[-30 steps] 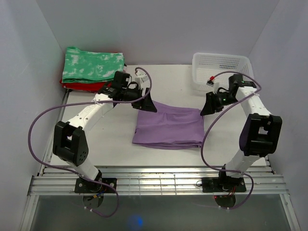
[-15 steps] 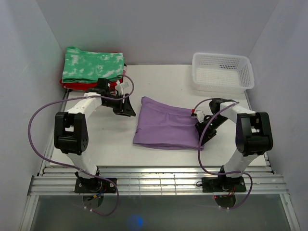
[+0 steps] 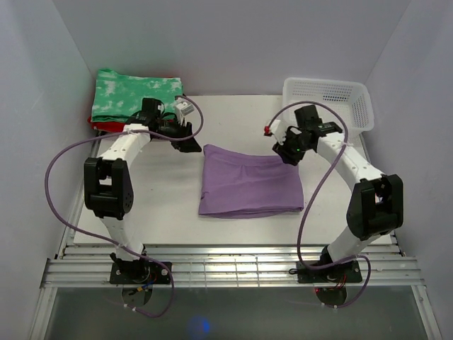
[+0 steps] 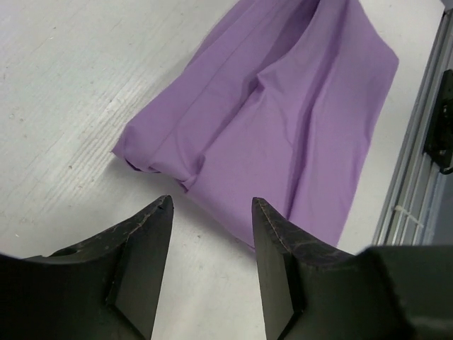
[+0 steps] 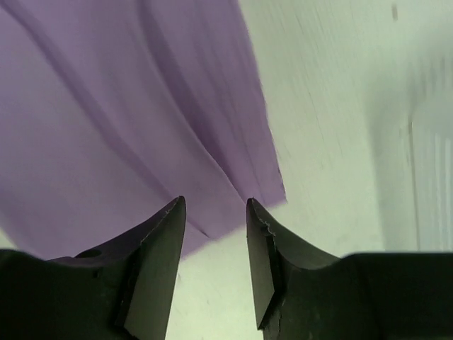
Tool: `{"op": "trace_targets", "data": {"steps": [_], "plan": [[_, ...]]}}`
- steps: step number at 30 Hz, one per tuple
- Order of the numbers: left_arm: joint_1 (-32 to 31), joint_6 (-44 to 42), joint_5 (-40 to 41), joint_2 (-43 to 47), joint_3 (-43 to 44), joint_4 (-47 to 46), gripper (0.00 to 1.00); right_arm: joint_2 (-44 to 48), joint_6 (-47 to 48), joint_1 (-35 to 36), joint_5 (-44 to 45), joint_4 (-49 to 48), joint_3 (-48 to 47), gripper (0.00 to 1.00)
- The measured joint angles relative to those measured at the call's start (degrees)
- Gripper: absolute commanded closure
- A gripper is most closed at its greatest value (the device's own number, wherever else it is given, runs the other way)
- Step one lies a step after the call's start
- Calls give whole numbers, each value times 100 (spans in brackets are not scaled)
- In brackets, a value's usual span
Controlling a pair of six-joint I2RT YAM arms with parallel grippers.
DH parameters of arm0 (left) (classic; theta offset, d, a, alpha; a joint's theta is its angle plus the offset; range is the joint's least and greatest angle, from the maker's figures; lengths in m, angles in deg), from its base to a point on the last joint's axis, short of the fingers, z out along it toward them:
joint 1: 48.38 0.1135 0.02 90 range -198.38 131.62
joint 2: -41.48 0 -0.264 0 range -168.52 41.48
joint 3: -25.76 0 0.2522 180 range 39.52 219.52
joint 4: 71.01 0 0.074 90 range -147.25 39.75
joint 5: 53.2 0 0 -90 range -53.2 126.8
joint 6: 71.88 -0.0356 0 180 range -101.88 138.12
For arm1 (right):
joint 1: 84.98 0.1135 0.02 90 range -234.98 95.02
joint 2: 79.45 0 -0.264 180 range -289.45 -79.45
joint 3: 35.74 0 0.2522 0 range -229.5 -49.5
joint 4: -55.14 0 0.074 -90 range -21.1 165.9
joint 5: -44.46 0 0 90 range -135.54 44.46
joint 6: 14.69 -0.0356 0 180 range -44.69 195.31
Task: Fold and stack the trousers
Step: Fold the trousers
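Note:
The lavender trousers (image 3: pixel 249 184) lie folded into a rough rectangle on the white table, mid-table. My left gripper (image 3: pixel 192 146) is open and empty, just off the fold's far-left corner; in the left wrist view the trousers (image 4: pixel 283 113) lie just beyond its open tips (image 4: pixel 212 202). My right gripper (image 3: pixel 283 157) is open and empty over the fold's far-right corner; in the right wrist view the trousers' edge (image 5: pixel 141 127) lies beyond its open tips (image 5: pixel 216 202).
A stack with a green-and-white mottled garment (image 3: pixel 134 95) on a red one (image 3: pixel 113 127) sits at the far left. A white plastic basket (image 3: pixel 327 105) stands at the far right. A metal rail (image 3: pixel 233 265) runs along the near edge.
My right gripper has swung from the fold's near-right corner up to its far-right corner. My left gripper has shifted slightly up toward the far-left corner. The fold looks squarer.

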Motion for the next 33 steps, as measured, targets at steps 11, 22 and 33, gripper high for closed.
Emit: {"op": "trace_targets", "data": {"steps": [11, 22, 33], "plan": [[-7, -535, -175, -1123, 334, 101, 42, 466, -811, 3602, 48, -1582, 498, 55], [-13, -317, -295, -1292, 402, -17, 32, -581, -1222, 4955, 800, -2688, 748, 44], [-13, 94, -330, -1322, 332, -153, 27, -1084, -774, 5556, 1327, -3458, 944, 50]]}}
